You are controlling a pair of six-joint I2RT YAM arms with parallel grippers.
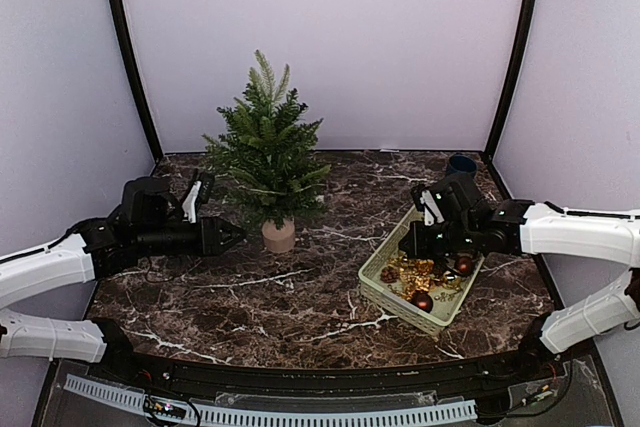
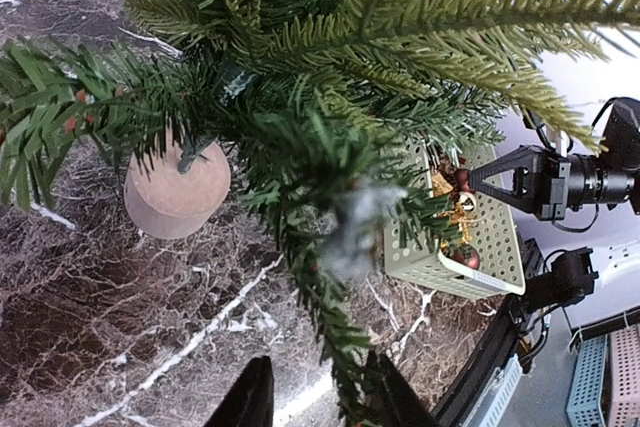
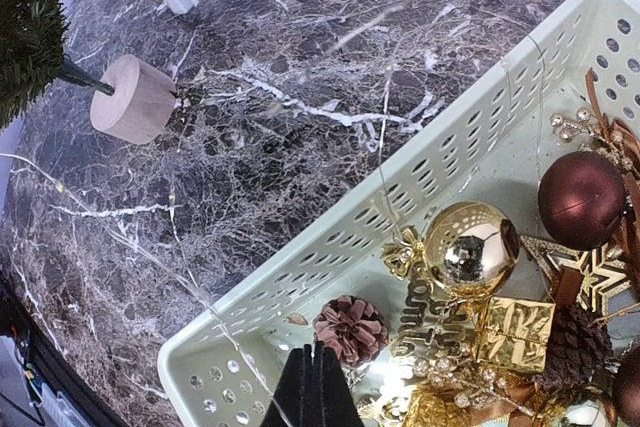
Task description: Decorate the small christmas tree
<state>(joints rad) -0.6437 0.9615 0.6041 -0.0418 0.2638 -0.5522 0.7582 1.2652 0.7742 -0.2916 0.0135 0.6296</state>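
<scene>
The left hand [image 1: 240, 235] reached in among the branches above the beige round pot [image 1: 279, 236] of the small green artificial christmas tree [image 1: 265, 147], which stood left of centre towards the back of the dark brown marbled tabletop [image 1: 300, 297]. In the left wrist view its two dark fingers [image 2: 255, 399] stood apart, and a drooping needle branch hung between them, close against one finger and not clamped.

The right hand [image 1: 408, 245] hovered over the pale green perforated plastic basket [image 1: 395, 305] on the right side. The right wrist view showed its tips [image 3: 315, 377] pressed together just beside a brown pine cone [image 3: 350, 330]. Fine wire strands ran past them, and whether one was pinched could not be told.

That wrist view showed most clearly the basket's contents: a shiny gold ball [image 3: 470, 247], a dark red ball [image 3: 582, 199] and a gold gift box [image 3: 513, 332]. The overhead view alone showed the tree's full height, taller than the basket.
</scene>
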